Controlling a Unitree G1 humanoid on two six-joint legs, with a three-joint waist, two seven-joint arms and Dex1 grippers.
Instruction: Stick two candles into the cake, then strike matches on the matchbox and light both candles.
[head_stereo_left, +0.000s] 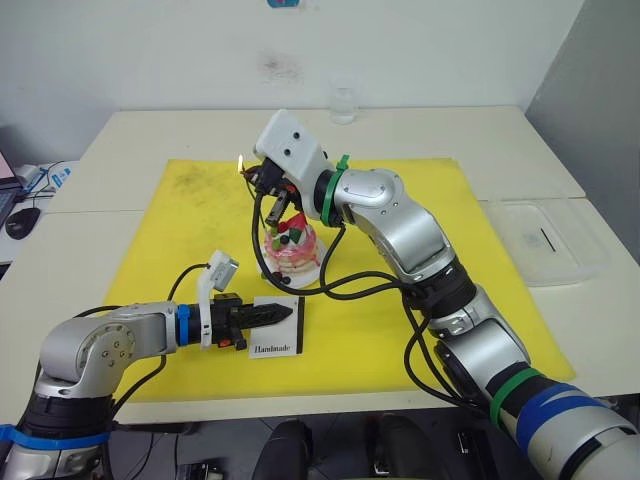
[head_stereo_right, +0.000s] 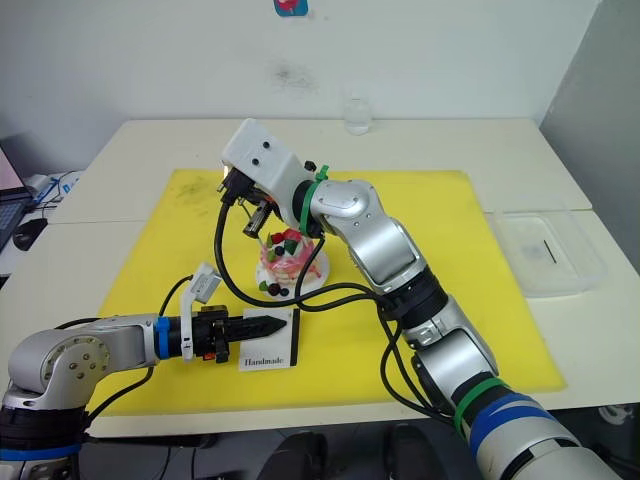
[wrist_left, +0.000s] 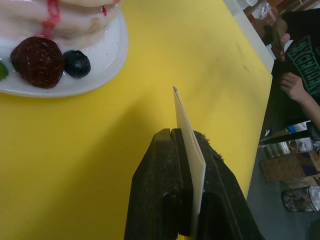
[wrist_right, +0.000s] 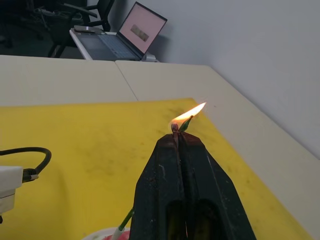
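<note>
Late stage: right end effector (wrist_right: 175, 131) is pinched tight on a burning match (wrist_right: 174, 127), flame right at its tips, held above the cake (head_stereo_left: 291, 250) mid yellow mat (head_stereo_left: 420, 330) on the surface. A green candle (wrist_right: 126, 221) pokes up by the cake; whether both are planted or either lit, can't tell. Left end effector (head_stereo_left: 288, 313) is clamped on the matchbox (head_stereo_left: 277, 346), near the plate (wrist_left: 107, 65). Left, I'd judge: touching flame to the wicks.
</note>
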